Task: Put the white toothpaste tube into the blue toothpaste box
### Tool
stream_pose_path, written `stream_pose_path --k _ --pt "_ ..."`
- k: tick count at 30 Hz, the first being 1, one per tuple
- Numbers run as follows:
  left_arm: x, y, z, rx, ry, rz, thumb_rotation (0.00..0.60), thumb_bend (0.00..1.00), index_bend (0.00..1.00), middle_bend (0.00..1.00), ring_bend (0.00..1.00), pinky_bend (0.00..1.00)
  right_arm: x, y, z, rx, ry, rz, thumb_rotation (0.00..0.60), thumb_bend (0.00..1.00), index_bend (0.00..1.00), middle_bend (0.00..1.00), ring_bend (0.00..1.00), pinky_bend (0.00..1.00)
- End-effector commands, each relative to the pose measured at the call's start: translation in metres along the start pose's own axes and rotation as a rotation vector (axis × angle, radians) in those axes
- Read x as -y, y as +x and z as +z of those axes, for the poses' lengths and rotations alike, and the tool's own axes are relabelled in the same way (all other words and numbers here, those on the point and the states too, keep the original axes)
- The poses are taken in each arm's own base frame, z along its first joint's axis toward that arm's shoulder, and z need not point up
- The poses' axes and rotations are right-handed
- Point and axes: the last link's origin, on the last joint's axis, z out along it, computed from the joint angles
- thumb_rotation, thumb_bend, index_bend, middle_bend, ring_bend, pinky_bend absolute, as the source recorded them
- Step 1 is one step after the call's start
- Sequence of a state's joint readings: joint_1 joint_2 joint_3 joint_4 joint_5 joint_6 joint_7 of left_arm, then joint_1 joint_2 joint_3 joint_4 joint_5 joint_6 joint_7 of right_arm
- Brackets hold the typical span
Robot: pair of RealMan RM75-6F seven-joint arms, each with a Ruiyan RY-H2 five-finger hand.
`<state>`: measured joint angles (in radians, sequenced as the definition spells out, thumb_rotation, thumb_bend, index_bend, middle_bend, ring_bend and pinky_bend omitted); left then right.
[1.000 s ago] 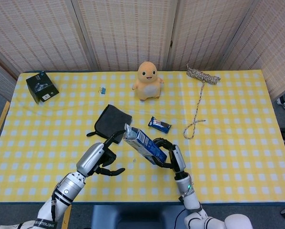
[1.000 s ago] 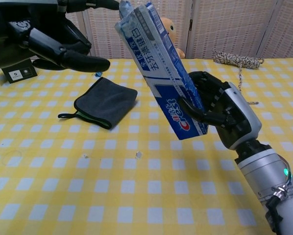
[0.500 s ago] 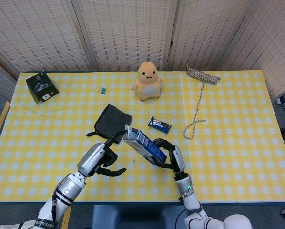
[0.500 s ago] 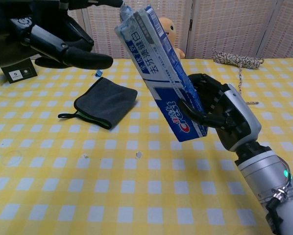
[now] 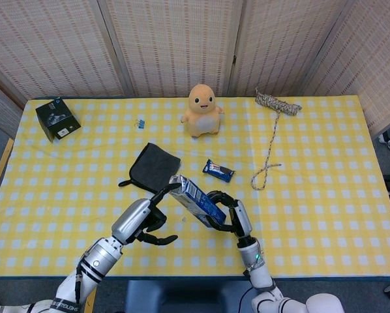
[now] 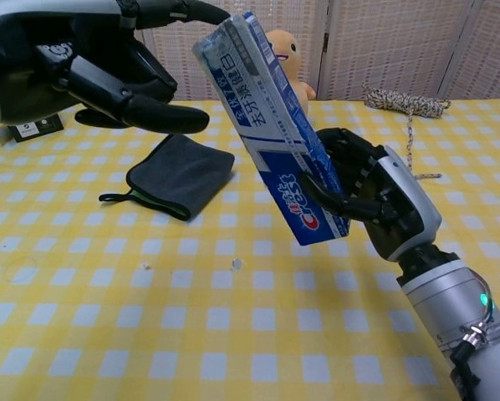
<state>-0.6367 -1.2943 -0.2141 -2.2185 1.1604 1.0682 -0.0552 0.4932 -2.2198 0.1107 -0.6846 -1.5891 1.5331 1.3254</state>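
left hand [image 6: 83, 63]: raised, fingers spread, one fingertip touching the box's upper end | toothpaste box [image 6: 271, 125]: tilted in the air above the table [image 5: 325, 189] | right hand [image 6: 375, 200]: fingers wrapped around the box's lower end | tube: not visible

Desk [image 5: 325, 195]: we are seeing a yellow-and-white checked cloth covering it.
Toothpaste box [image 6: 271, 125]: we are seeing blue and white panels, with white and red lettering.
Cloth [image 5: 154, 165]: it is showing dark grey, with a green edge in the chest view.
Plush toy [image 5: 202, 109]: it is looking orange with a paler belly.
Snack packet [image 5: 218, 170]: we are seeing dark blue with white marking.
Rope [image 5: 273, 124]: it is looking speckled beige and brown.
Small box [image 5: 57, 119]: it is showing black with a white label.
Clip [image 5: 141, 122]: we are seeing blue.
Left robot hand [image 5: 143, 218]: silver back, black fingers.
Right robot hand [image 5: 231, 214]: we are seeing black fingers and a silver back.
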Motion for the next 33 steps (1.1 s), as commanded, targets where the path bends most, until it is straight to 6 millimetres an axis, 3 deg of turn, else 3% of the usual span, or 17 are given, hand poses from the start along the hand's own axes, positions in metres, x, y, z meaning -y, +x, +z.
stream_pose_path --k 1,15,25,30,33 --pt "0.000 -0.002 0.001 0.007 0.002 0.000 0.600 0.25 0.13 1.00 1.00 1.00 0.000 -0.001 0.000 0.001 0.002 0.002 0.600 0.35 0.46 0.40 0.46 0.49" --pt "-0.003 -0.003 0.004 0.022 0.008 -0.026 0.600 0.25 0.15 1.00 1.00 1.00 0.003 -0.002 0.000 0.007 0.012 0.003 0.600 0.35 0.46 0.40 0.46 0.49" --pt "-0.012 0.013 0.003 -0.123 -0.083 -0.073 0.600 0.25 0.11 1.00 1.00 1.00 0.006 0.005 -0.002 0.018 0.024 -0.045 0.600 0.35 0.46 0.40 0.46 0.49" --pt "-0.004 0.028 0.003 -0.196 -0.097 0.038 0.600 0.25 0.11 1.00 1.00 1.00 0.009 0.015 -0.002 0.055 0.031 -0.149 0.600 0.35 0.46 0.40 0.46 0.49" --pt "0.006 0.037 -0.001 -0.255 -0.095 0.166 0.600 0.25 0.15 0.96 0.92 0.99 0.013 0.023 -0.002 0.096 0.037 -0.249 0.600 0.35 0.46 0.40 0.46 0.49"
